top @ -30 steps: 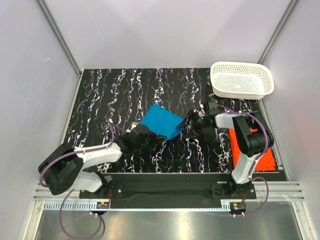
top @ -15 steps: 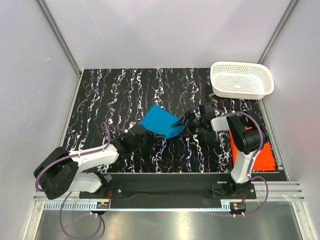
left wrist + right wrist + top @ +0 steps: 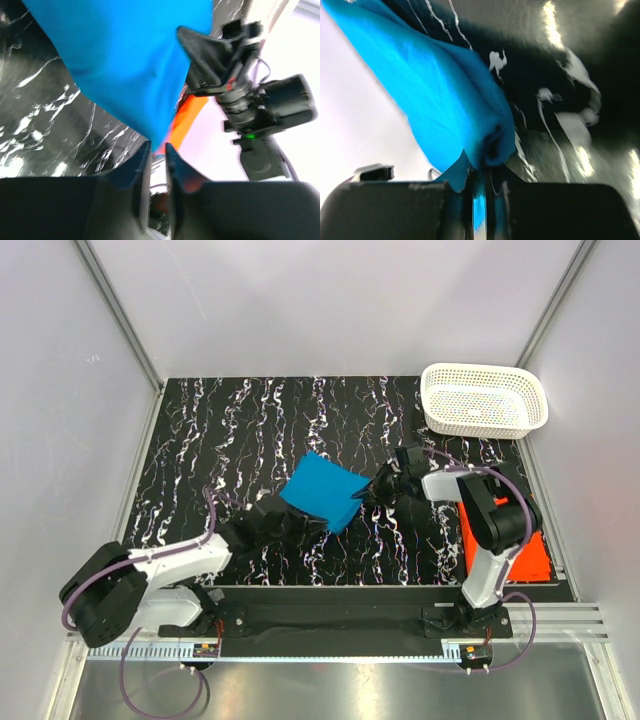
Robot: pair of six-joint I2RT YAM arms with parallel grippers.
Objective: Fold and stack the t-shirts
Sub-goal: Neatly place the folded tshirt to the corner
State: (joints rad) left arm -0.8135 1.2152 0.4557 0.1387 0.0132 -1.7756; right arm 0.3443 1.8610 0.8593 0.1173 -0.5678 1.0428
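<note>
The bright blue t-shirt [image 3: 322,495], folded, lies mid-table. My right gripper [image 3: 375,488] is at its right edge, shut on a bunched fold of the blue cloth [image 3: 435,95] that runs down between the fingers [image 3: 481,175]. My left gripper [image 3: 308,525] sits at the shirt's near corner. Its fingers [image 3: 157,147] stand slightly apart, and the blue corner [image 3: 135,65] ends just at their tips. The orange-red t-shirt [image 3: 538,560] lies flat at the right edge, mostly hidden under the right arm, and shows in the left wrist view [image 3: 192,107] past the blue cloth.
A white perforated basket [image 3: 484,368] stands at the back right corner. The black marbled table [image 3: 220,430] is walled by white panels on both sides and at the back. Both arm bases sit on the rail at the near edge.
My right gripper has closed in from the right and shut on the blue shirt's edge. My left gripper's fingers have parted from shut, and the left arm has drawn back a little.
</note>
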